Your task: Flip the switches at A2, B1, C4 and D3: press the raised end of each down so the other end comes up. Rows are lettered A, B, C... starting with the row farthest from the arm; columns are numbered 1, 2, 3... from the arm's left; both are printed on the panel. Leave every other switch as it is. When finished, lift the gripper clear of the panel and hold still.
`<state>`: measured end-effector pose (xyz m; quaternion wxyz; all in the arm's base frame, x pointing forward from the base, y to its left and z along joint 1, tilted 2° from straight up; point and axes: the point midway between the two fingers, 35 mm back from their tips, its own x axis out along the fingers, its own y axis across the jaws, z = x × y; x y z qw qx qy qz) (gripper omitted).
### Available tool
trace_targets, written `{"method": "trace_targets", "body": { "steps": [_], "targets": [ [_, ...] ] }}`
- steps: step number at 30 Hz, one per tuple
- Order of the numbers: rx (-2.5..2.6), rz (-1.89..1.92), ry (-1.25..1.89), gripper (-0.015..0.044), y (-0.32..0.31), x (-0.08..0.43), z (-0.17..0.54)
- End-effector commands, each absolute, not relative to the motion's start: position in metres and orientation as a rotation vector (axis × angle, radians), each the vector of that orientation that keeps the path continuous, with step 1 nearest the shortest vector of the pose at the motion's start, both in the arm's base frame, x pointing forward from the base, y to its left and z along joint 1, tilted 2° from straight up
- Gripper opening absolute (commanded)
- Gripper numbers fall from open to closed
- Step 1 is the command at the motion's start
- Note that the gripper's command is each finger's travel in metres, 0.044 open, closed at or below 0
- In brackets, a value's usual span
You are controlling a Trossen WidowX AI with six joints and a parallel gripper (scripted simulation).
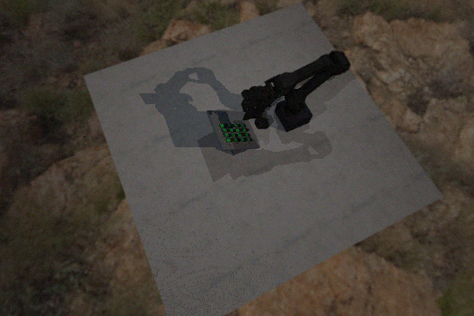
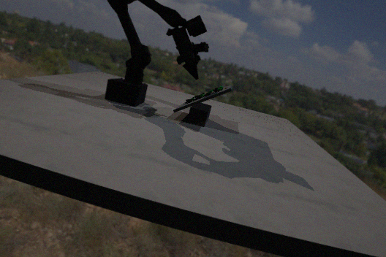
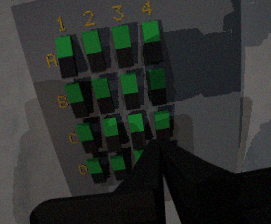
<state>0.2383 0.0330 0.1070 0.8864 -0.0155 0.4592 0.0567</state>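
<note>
The switch panel (image 1: 254,144) (image 2: 178,109) (image 3: 206,117) is tilted, with rows A to D of green-and-black rocker switches. In the wrist view, A2 (image 3: 93,49), B1 (image 3: 76,99) and C4 (image 3: 162,121) show, each with its green half toward the far side. D3 (image 3: 138,154) is mostly hidden behind the fingers; D4 is hidden. Which ends are raised is hard to tell in the dim light. My gripper (image 1: 245,118) (image 2: 197,78) (image 3: 157,145) is shut and empty. Its tips hang above the panel, apart from it, and overlap the area just below C4 in the wrist view.
A dark block (image 2: 200,114) props up the panel on the pale table (image 1: 287,212) (image 2: 110,158). The arm's base (image 1: 293,115) (image 2: 126,92) stands on the panel's near side. Shadows of the arm fall over the table and part of the panel.
</note>
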Motion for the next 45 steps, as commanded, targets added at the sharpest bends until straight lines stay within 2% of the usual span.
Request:
{"method": "trace_targets", "body": {
  "steps": [1, 9, 45],
  "targets": [
    [-0.036, 0.129, 0.955, 0.0000, 0.019, 0.232, 0.101],
    [-0.037, 0.129, 0.979, 0.0000, 0.022, 0.252, 0.074],
    [-0.037, 0.129, 0.979, 0.0000, 0.025, 0.267, 0.054]
  ]
}}
